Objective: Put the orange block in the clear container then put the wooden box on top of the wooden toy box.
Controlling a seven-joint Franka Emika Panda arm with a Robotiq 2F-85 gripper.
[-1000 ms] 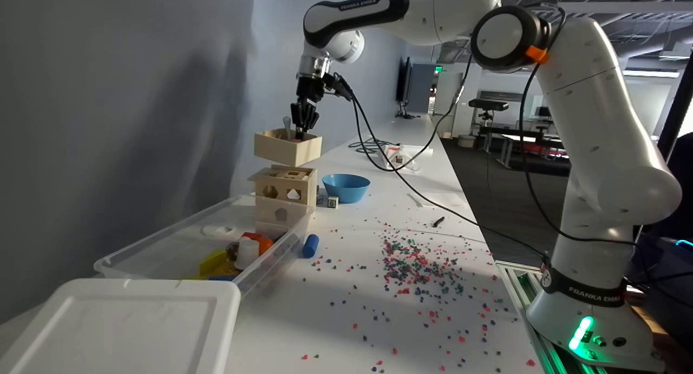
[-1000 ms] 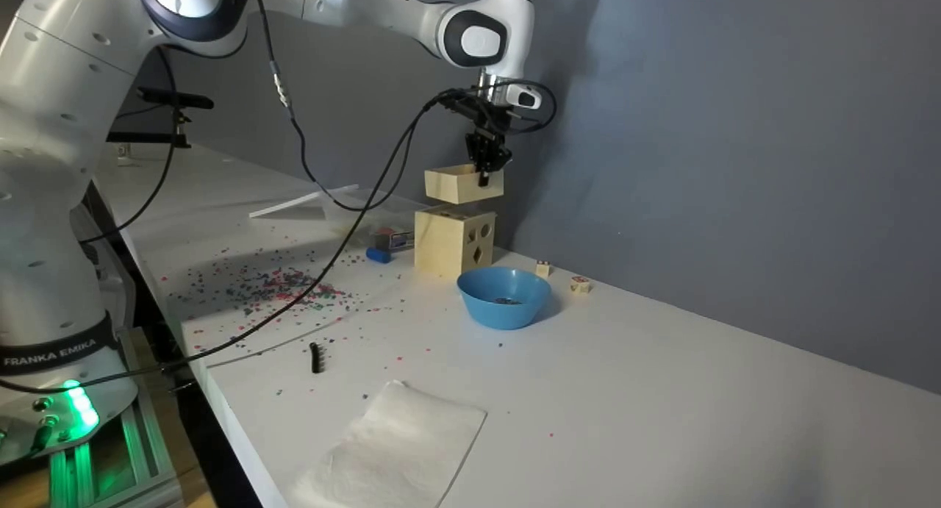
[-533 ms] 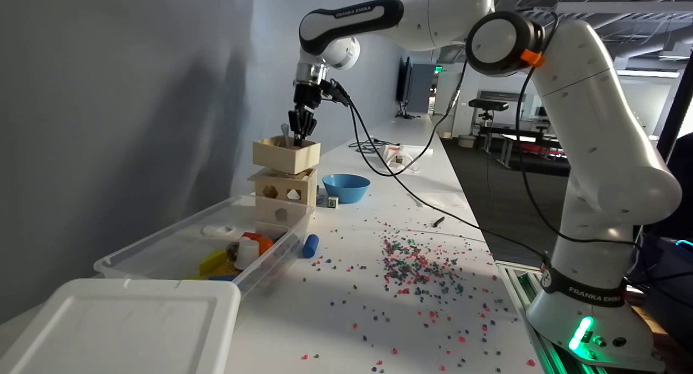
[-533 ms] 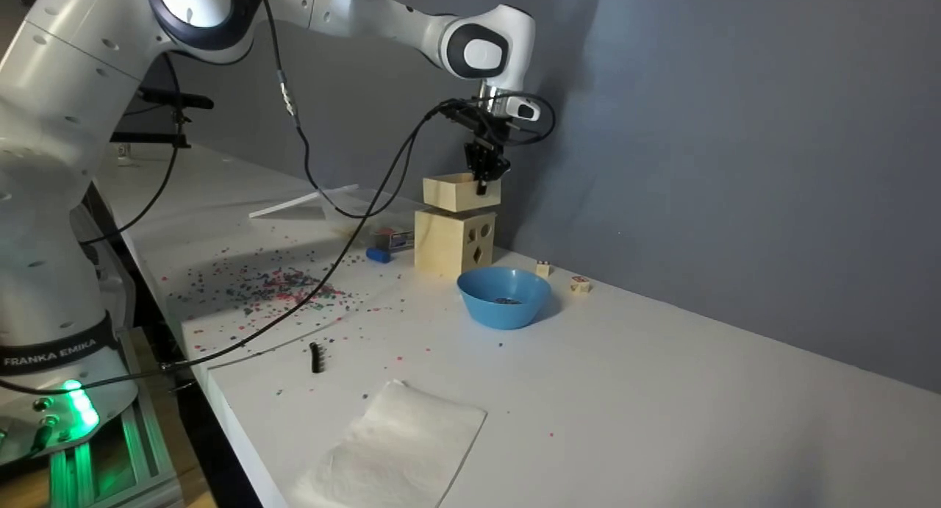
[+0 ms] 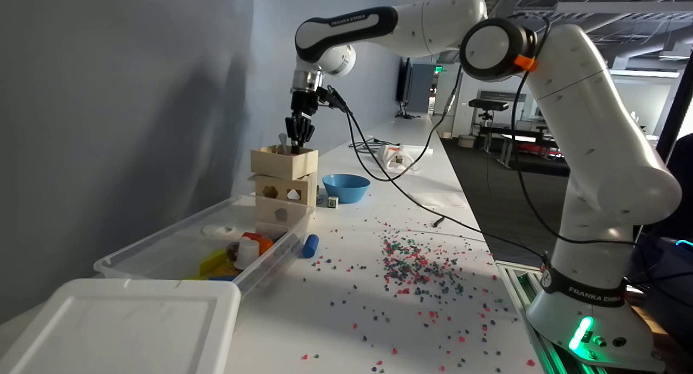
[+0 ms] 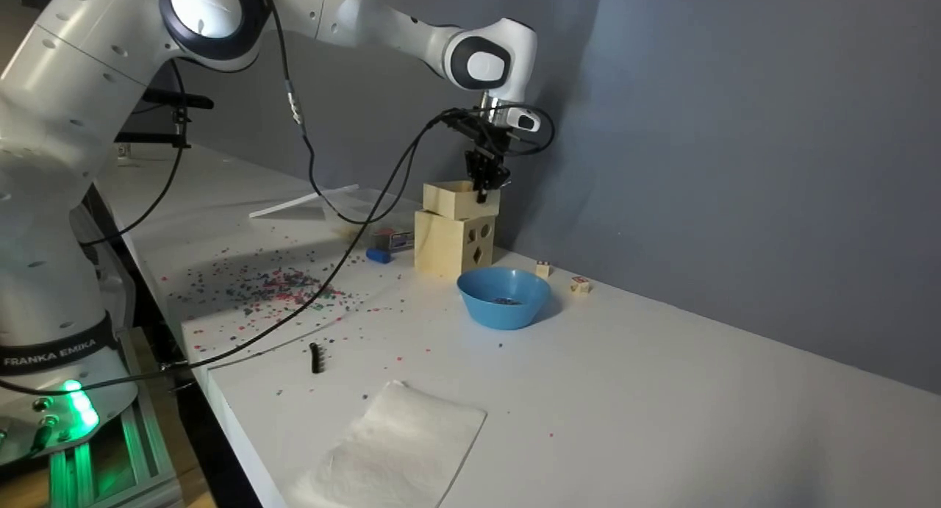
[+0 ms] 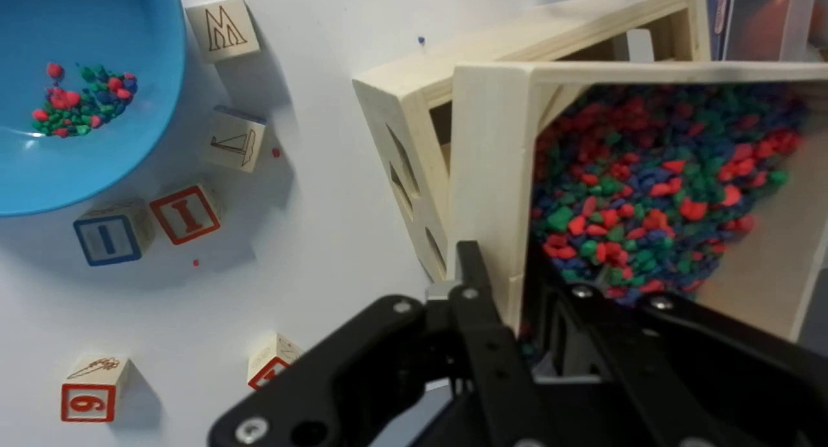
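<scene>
My gripper [image 5: 295,146] is opening around one wall of the wooden box [image 5: 281,164], one finger inside and one outside, as the wrist view [image 7: 501,253] shows. The wooden box [image 7: 491,169] holds red, green and blue pebbles. It sits directly over the wooden toy box [image 5: 304,194], turned at an angle to it, and appears to touch its top in both exterior views. The wooden toy box [image 6: 441,245] stands upright with cut-outs in its sides. The orange block [image 5: 265,245] lies among other toys inside the clear container [image 5: 281,256].
A blue bowl [image 6: 503,306] with a few pebbles stands beside the wooden toy box. Several letter cubes [image 7: 184,214] lie near it. A white lid-like tray [image 5: 130,325], a blue cylinder [image 5: 310,246] and scattered pebbles [image 5: 414,263] are on the table. A grey wall [image 6: 698,162] rises behind.
My gripper has moved down with the wooden box. The gap between it and the wooden toy box has closed. The other objects have not moved.
</scene>
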